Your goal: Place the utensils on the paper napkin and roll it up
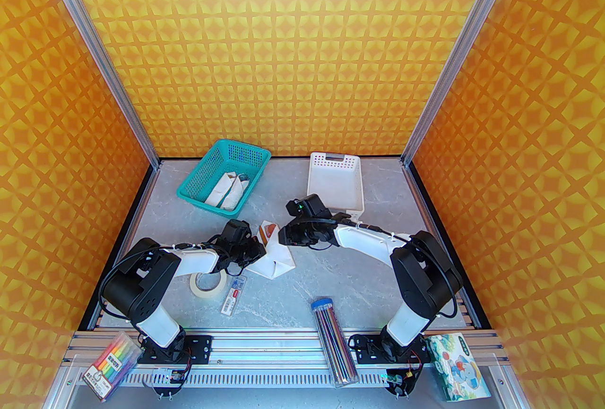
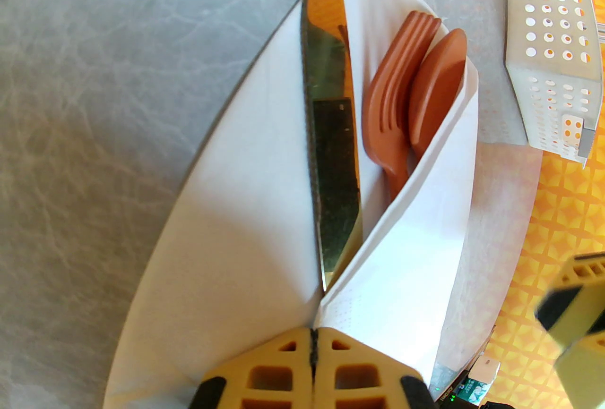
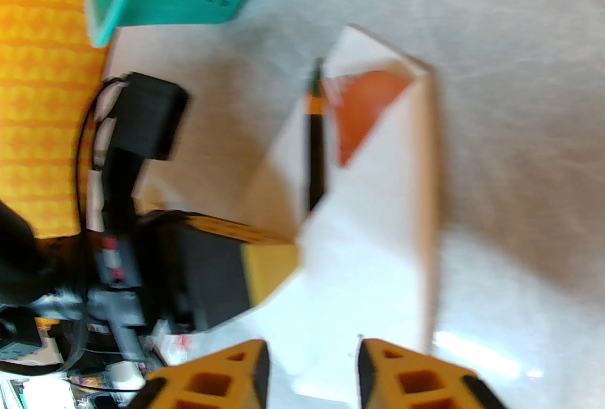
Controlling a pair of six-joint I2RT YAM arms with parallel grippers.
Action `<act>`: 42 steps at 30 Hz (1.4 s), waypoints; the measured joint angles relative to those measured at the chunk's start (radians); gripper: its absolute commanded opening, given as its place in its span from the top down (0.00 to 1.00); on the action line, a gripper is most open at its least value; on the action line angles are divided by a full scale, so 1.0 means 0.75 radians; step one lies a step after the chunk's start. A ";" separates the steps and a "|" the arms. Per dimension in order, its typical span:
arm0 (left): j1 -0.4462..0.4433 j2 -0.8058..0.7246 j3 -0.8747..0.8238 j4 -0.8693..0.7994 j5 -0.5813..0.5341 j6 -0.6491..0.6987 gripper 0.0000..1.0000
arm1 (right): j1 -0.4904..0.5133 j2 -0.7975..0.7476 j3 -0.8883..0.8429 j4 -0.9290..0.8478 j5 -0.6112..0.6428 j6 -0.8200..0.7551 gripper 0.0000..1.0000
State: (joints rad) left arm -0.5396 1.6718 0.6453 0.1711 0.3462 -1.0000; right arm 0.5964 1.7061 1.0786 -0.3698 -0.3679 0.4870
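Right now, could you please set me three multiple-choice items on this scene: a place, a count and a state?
1. The orange-brown fork lies: A in the teal slotted basket; B on the white paper napkin; C in the white perforated tray.
2. Utensils on the napkin: A one; B two; C three.
3. The left gripper is: A open; B shut on the napkin; C shut on a tape roll.
Answers: B, the napkin's flap covers its handle; C, shiny metal knife, fork and round orange-brown spoon show; B, it pinches the paper's edge.
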 measured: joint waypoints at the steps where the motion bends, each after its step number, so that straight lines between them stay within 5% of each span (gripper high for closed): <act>1: 0.000 0.000 0.000 0.000 0.000 0.000 0.99 | 0.005 0.002 0.014 -0.043 0.035 -0.015 0.51; 18: 0.000 0.000 -0.037 0.073 0.001 -0.002 1.00 | 0.219 0.118 0.174 -0.289 0.422 -0.177 0.07; 42: 0.001 0.006 -0.075 0.164 0.008 -0.017 1.00 | 0.303 0.232 0.159 -0.218 0.565 -0.170 0.09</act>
State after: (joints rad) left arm -0.5392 1.6764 0.5888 0.2939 0.3519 -1.0130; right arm 0.8234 1.8805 1.1976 -0.5335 0.0559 0.3592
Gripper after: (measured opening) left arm 0.040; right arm 0.918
